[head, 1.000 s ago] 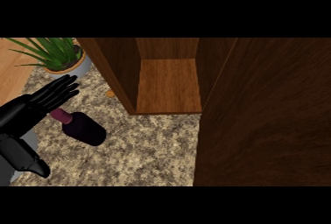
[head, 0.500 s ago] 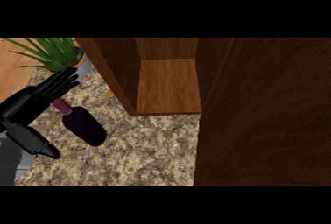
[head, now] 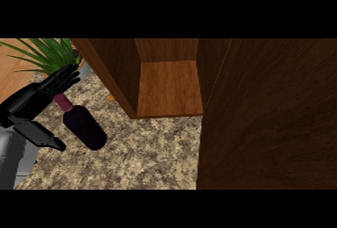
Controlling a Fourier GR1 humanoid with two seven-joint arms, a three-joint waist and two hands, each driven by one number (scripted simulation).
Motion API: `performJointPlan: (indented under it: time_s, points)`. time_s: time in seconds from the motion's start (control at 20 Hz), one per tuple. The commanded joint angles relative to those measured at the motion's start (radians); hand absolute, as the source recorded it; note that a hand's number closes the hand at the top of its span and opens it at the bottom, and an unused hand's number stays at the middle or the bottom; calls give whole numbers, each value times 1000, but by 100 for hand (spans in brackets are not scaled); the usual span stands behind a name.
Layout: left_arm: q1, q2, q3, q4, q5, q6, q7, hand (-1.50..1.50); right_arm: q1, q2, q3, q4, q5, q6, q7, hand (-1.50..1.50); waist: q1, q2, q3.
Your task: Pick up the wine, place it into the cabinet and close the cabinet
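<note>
A wine bottle (head: 85,127) lies flat on the granite counter (head: 145,151), neck pointing away. It sits just right of the left hand (head: 31,101), whose fingers (head: 60,79) are straight, holding nothing. The open cabinet (head: 168,89) stands further right.

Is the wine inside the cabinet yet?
No, the wine lies on the counter, left of the open cabinet and next to the left robot hand.

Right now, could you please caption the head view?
Open left robot hand beside the wine bottle lying on the counter before the open cabinet.
</note>
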Motion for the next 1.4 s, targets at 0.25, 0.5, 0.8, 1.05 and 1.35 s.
performJointPlan:
  time_s: [0.25,0.5,0.8,1.05,1.35]
  points:
    - [75,-16,-57,195,-105,-30,-111,-150,22,-21,-24,-155,-44,-3,47,-150,-4,18,-17]
    - [86,-60,-87,241,-148,0,-166,-150,9,-2,10,-131,-32,-6,23,-150,-21,20,-19]
    - [113,-59,-82,279,-169,14,-221,-150,38,-20,23,-122,-27,11,-2,-150,-27,18,-18]
    - [93,-76,-57,328,-129,4,-228,-150,14,-2,15,-96,-24,-4,-19,-150,-29,25,-19]
    - [83,-75,4,390,-55,-10,-216,-150,24,-5,42,-75,-5,-2,-33,-150,-25,22,-19]
